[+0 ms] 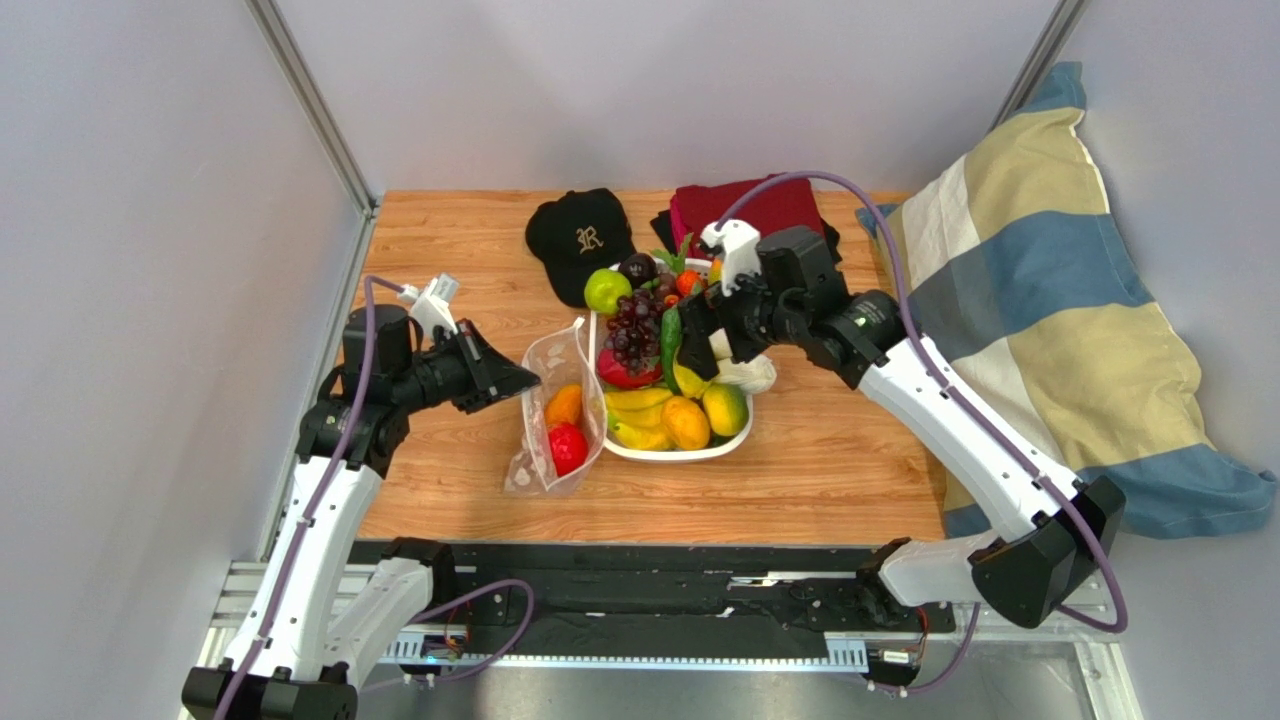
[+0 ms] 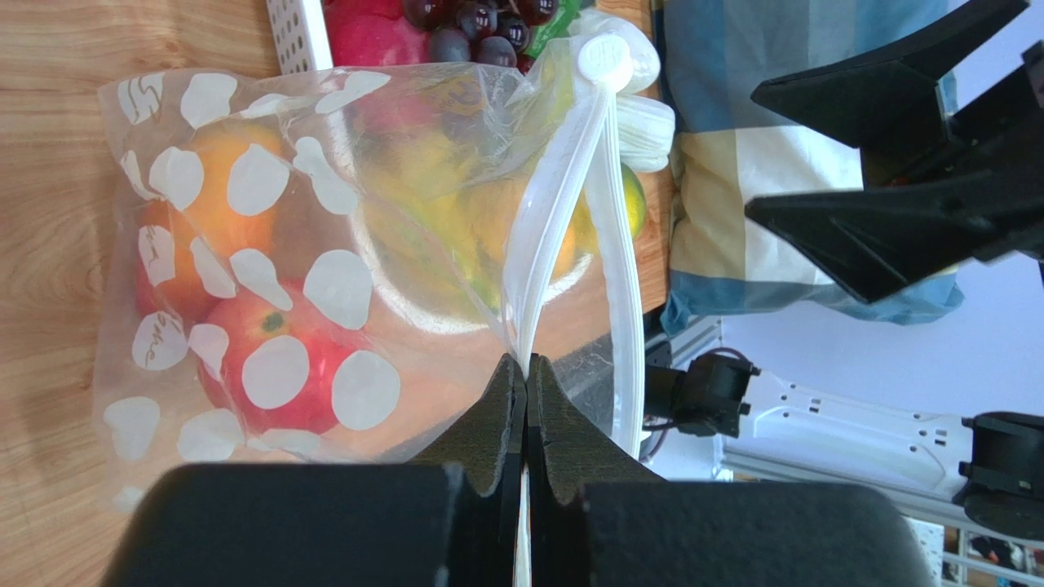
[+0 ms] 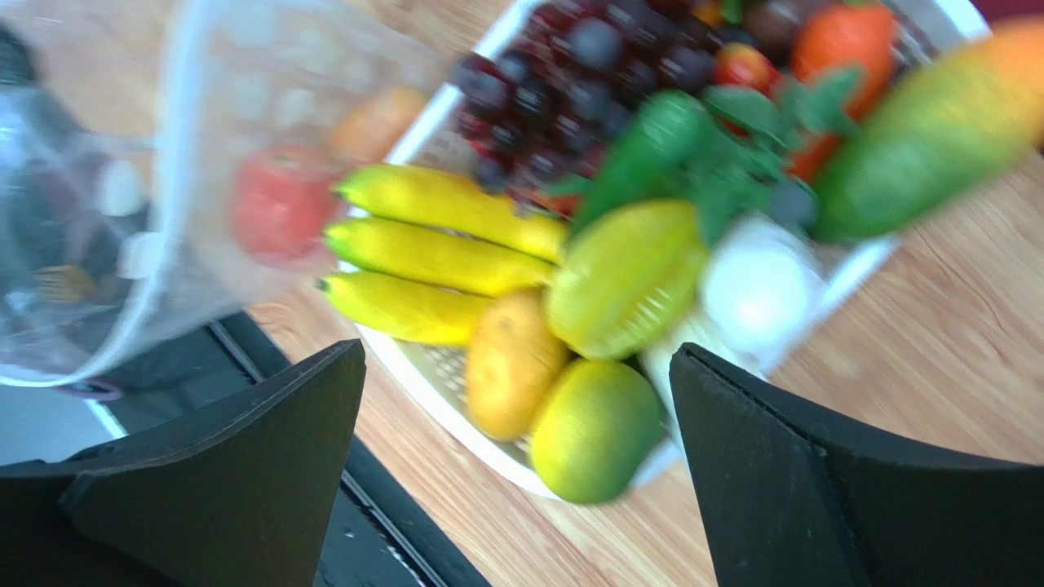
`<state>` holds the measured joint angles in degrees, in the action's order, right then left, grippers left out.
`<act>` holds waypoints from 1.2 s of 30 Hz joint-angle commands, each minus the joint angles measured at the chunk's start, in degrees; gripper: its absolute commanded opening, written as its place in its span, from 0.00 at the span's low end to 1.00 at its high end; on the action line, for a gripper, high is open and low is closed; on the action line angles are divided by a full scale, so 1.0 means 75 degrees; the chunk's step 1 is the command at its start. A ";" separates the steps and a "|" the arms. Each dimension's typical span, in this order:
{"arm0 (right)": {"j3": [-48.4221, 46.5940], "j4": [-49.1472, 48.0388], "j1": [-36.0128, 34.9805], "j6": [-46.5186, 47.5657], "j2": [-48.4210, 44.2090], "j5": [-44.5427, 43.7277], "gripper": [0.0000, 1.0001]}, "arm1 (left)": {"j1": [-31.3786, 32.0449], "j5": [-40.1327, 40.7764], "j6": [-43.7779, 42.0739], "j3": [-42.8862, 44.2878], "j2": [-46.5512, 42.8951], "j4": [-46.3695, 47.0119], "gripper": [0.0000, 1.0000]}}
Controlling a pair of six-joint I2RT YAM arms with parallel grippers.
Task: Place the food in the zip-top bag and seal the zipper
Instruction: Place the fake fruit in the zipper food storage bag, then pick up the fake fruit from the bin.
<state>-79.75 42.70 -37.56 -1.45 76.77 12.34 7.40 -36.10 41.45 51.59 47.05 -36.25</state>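
Note:
The zip-top bag (image 1: 550,413) lies left of the white tray (image 1: 736,437), clear with white dots, and holds a red piece (image 1: 567,447) and an orange piece (image 1: 564,404). My left gripper (image 1: 519,387) is shut on the bag's zipper edge (image 2: 529,306), lifting it, and the bag's mouth stands open (image 2: 368,184). My right gripper (image 1: 694,323) is open and empty above the tray of food. The tray holds bananas (image 3: 417,257), a grape bunch (image 3: 552,86), a green-yellow mango (image 3: 594,428) and several other pieces. The bag (image 3: 110,208) shows blurred in the right wrist view.
A black cap (image 1: 579,237) and a dark red cloth (image 1: 744,203) lie at the table's back. A striped pillow (image 1: 1052,300) lies along the right side. A green apple (image 1: 607,288) sits at the tray's far end.

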 commanded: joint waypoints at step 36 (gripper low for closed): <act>0.1844 0.0706 0.0614 -0.0251 -0.0675 -0.0449 0.79 | -0.0049 0.0149 -0.0124 0.0105 -0.0167 -0.0053 0.00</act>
<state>-66.08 51.11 -33.01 -0.84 69.67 15.31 7.35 -35.20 40.80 51.59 46.54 -37.54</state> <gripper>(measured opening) 0.791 0.007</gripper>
